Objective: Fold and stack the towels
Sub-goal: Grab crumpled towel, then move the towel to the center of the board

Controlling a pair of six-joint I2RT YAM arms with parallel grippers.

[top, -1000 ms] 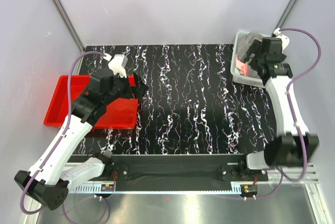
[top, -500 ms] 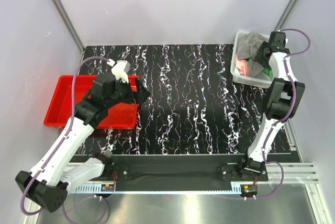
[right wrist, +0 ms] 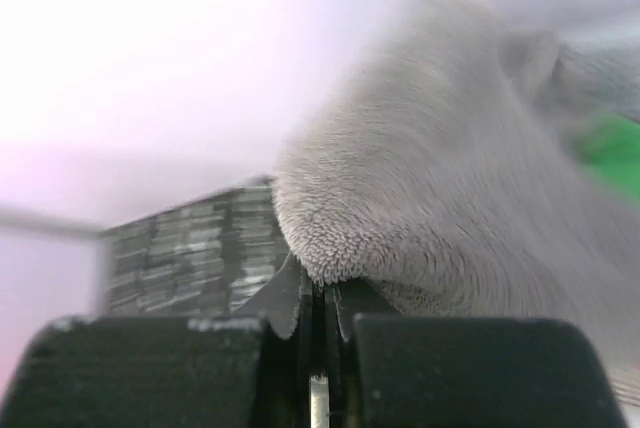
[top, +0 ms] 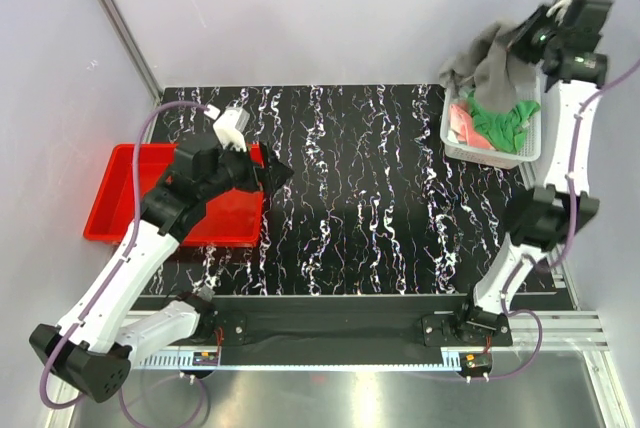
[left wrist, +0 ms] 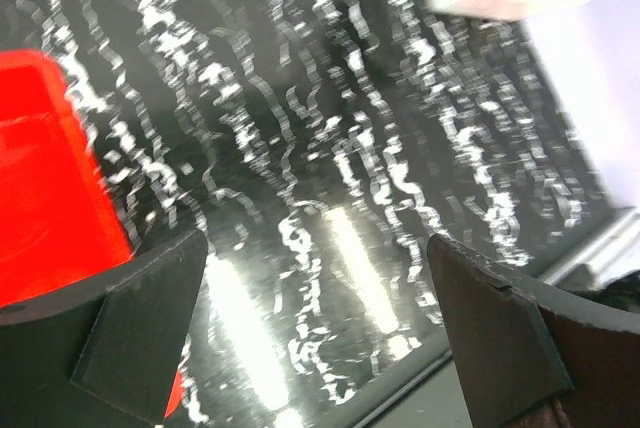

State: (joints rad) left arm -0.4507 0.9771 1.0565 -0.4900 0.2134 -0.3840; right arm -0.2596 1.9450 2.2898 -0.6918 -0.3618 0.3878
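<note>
While the right gripper (top: 522,40) pinches the large grey terry towel (top: 488,63) aloft — above the white perforated plastic basket (top: 447,133) — the left gripper (top: 272,174) (jaws spread) holds nothing.

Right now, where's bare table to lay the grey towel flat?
Middle of the table, between red tray and basket, is bare. Crowded: the basket holds a green towel and a pink towel, and the left claw hovers at the tray's right edge.

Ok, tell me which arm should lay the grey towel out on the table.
Right. The right gripper is shut on the grey towel, holding it up over the basket; the left gripper is open and empty near the red tray.
</note>
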